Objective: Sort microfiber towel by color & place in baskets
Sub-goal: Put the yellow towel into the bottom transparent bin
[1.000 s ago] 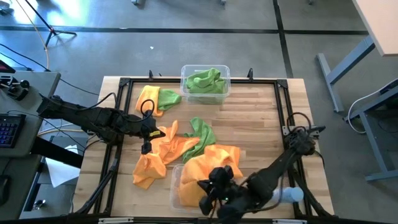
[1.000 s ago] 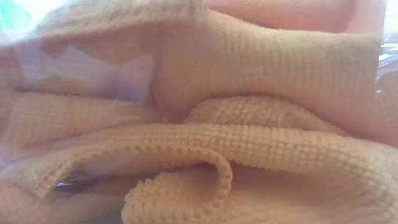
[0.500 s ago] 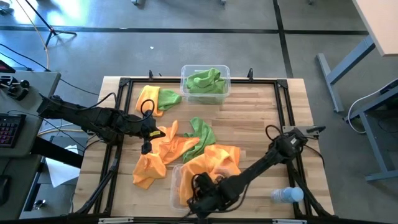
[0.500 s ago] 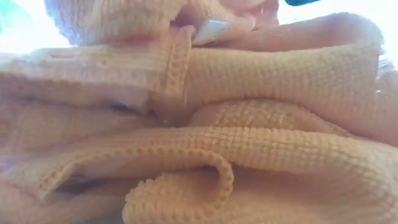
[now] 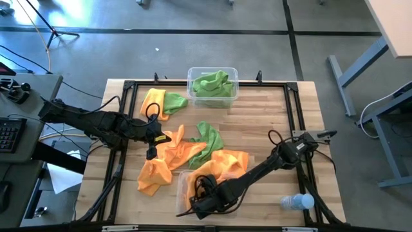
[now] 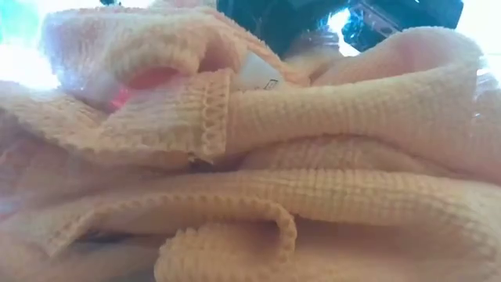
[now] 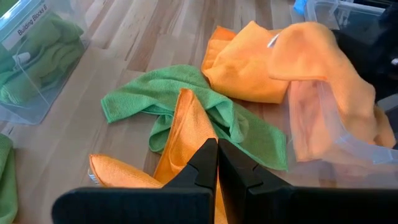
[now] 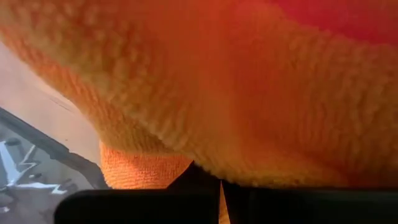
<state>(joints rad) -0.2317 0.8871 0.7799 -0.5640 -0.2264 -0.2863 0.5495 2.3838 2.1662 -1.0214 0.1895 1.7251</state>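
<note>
Deep inside the near basket (image 5: 181, 193), the right gripper (image 5: 201, 201) has its fingers clenched on an orange towel (image 5: 222, 164) that spills over the rim ahead of them; letting go early could leave it draped outside. Left gripper (image 5: 152, 136), fingers pressed together, waits above the loose orange pile (image 5: 168, 154).

Grey floor (image 5: 257, 16) with dark tape lines, a pale desk (image 5: 393, 26) at right.
</note>
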